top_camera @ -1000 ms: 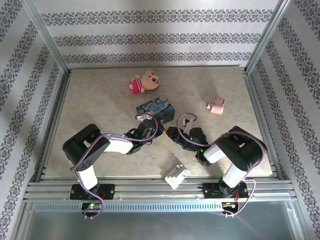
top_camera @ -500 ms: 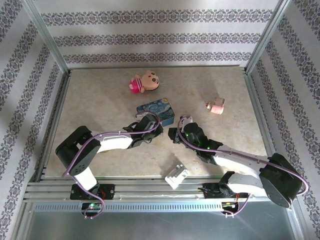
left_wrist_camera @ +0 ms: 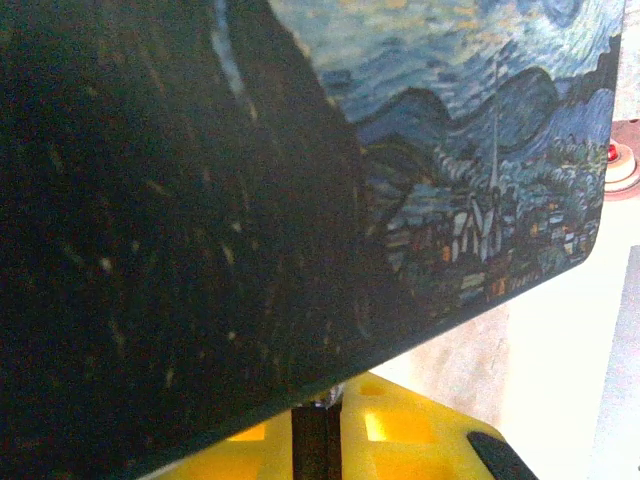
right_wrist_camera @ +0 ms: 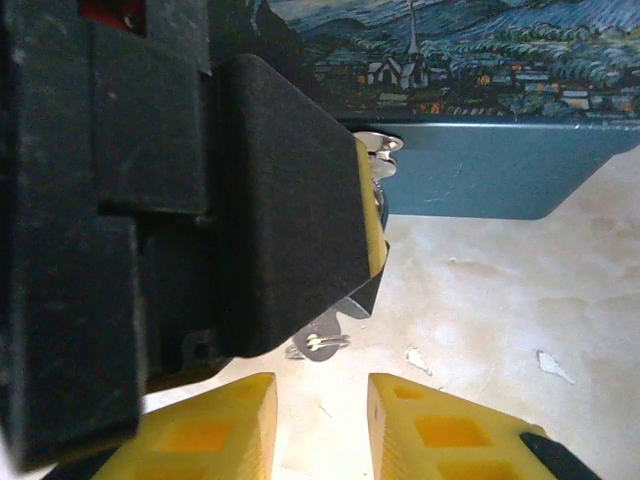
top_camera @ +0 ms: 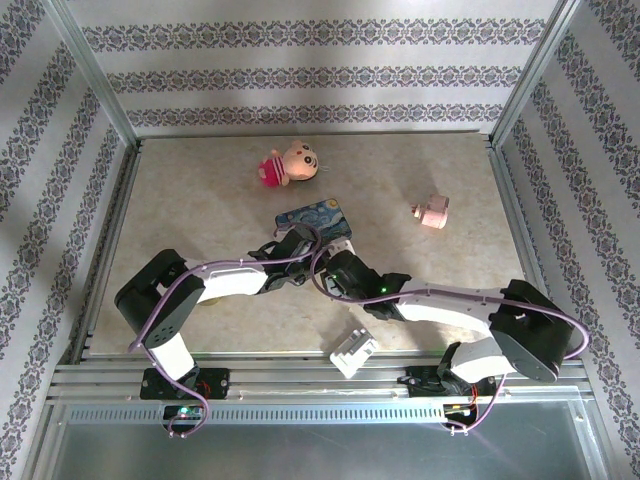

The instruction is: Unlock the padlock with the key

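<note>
My left gripper is shut on the padlock, a dark sliver between its yellow fingers, right against the blue painted tin. In the right wrist view the left gripper's black finger looms at the left. The silvery shackle pokes out of it toward the tin. The key, with a thin wire ring, sticks out from its lower side. My right gripper is open, its yellow tips just short of the key with nothing between them. Seen from above, the right gripper sits beside the left one.
A pink plush doll lies at the back of the table. A pink toy piece sits at the right. A white plastic block rests near the front edge. Metal rails frame the table on all sides.
The right arm has stretched out to the left, bringing its gripper up against the left gripper. The left gripper has stayed by the tin, still shut.
</note>
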Controlling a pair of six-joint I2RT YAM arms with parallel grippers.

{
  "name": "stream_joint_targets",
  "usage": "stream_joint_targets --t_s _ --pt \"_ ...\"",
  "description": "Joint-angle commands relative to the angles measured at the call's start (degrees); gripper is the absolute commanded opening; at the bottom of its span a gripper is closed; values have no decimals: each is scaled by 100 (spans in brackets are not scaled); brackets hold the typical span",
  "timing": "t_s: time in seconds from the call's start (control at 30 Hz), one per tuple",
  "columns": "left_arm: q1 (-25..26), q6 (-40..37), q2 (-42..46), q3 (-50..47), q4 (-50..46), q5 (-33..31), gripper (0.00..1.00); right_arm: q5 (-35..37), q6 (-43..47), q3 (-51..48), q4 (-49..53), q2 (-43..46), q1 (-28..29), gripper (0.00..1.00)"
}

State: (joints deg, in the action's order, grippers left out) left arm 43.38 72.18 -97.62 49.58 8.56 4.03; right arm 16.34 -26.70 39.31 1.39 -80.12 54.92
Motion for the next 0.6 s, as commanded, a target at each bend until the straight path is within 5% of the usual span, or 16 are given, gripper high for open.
stream_joint_targets --t_s 0.0,0.57 --pt "-101 309 -29 170 -318 59 0 334 355 197 156 -163 63 30" --pt "-154 429 -162 212 -270 344 0 611 622 568 207 -793 274 35"
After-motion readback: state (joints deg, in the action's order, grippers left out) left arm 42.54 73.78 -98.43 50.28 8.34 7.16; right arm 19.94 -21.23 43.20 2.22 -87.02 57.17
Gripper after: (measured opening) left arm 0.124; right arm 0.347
